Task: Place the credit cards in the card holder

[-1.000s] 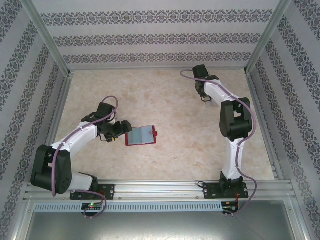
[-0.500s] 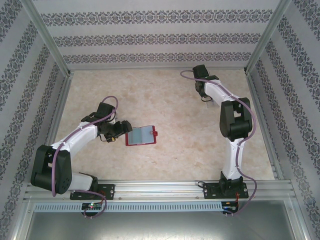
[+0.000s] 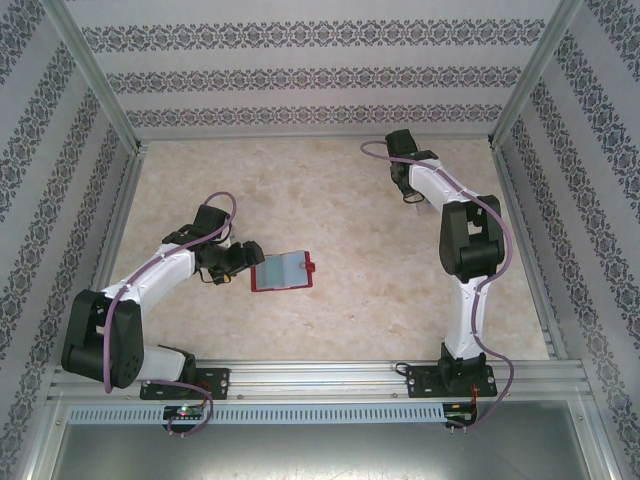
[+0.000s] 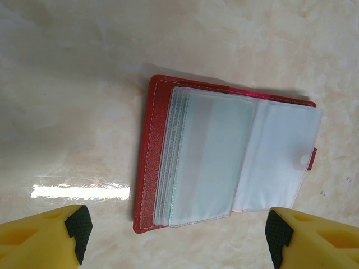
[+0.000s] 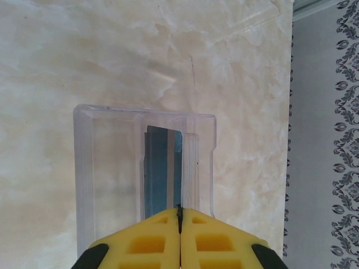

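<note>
Top external view: the left gripper [image 3: 243, 262] sits just beside the red wallet [image 3: 283, 270], which lies open on the table [image 3: 330, 210] just ahead of its fingers. The right gripper [image 3: 411, 197] points down at the far right of the table. Left wrist view: the two yellow fingers [image 4: 50, 238] stand wide apart and hold nothing. The wallet's clear sleeves lie ahead of them and between them. A pale green tint in the front sleeve may be a card, though I cannot tell. Right wrist view: the fingers are pressed flat together. Directly ahead of their tips stands the card holder [image 5: 106, 168] with a blue card [image 5: 160, 168] leaning inside it, its near corner meeting the fingertips. Whether that edge is pinched between them I cannot tell. The step in hand looks like seating this card. To do it well, push straight along the card's length with the tips centred on its edge. Go gently, because the light holder could slide or tip away from the fingers. Let the card bottom out before backing off.
</note>
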